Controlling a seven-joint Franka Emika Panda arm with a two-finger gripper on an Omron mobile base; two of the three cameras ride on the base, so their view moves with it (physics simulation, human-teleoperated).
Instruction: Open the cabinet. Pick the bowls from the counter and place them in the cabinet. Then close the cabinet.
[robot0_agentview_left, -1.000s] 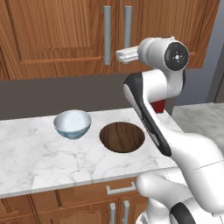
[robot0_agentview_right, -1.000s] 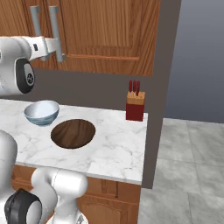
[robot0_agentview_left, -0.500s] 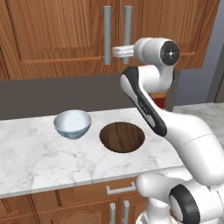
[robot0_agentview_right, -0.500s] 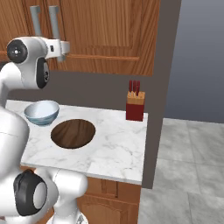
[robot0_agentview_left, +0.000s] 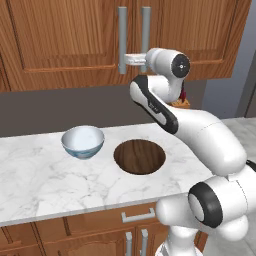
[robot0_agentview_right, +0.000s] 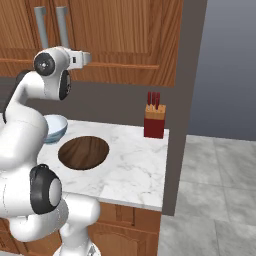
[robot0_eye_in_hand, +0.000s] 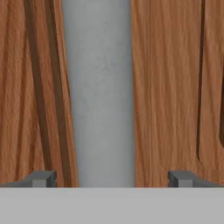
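Your gripper (robot0_agentview_left: 129, 59) is spread wide and empty, raised to the cabinet (robot0_agentview_left: 65, 40) doors and aimed at the grey bar handles; from the left base view it reaches toward the right handle, with its tips close to the bar. In the hand view the handle (robot0_eye_in_hand: 98, 92) runs upright between the two fingertips (robot0_eye_in_hand: 41, 178), a little left of centre, so nudge sideways until the bar sits midway before you close. Push forward only until the bar is well inside the fingers, then close firmly and pull straight out at first, letting the hand follow the door's arc; a skewed pull is likely to slip off the smooth bar. You cannot tell from these views whether the tips already pass the bar. Both doors look shut, so the opening step is judged barely begun. The bowls wait on the counter (robot0_agentview_left: 45, 175): the white bowl (robot0_agentview_left: 83, 141) stands upright left of the wooden bowl (robot0_agentview_left: 139, 156), near each other but apart. The right base view adds what the left one hides: a knife block (robot0_agentview_right: 154, 120) stands at the counter's far right end beside a dark side panel (robot0_agentview_right: 182, 100), and the white bowl (robot0_agentview_right: 55, 127) is partly hidden behind the arm there. The left base view shows both handles, including the right handle (robot0_agentview_left: 145, 32), and the bowls whole, while the hand view alone gives the bar's alignment within the jaws.
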